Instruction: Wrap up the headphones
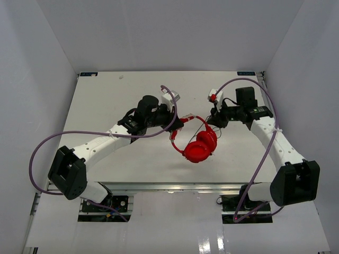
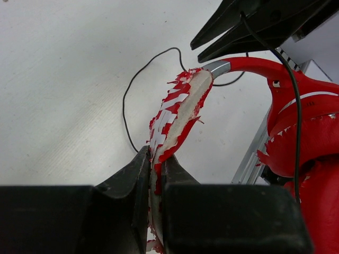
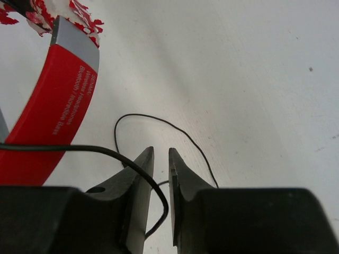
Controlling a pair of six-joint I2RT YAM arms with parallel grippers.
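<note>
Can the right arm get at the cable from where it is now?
Probably yes: the cable loops on bare table just ahead of the right gripper, jaws slightly apart, with nothing between.

**Headphones only partly in sight**

Left wrist view: the band of the headphones (image 2: pixel 180 111) vanishes at its lower end into the clamped left gripper (image 2: pixel 156 159), and the cups run off the right edge. Right wrist view: the left and top edges cut the band, and the cable (image 3: pixel 159 123) is lost against the dark right gripper (image 3: pixel 161 153). From above, the cable shows as a thin dark line.
</note>
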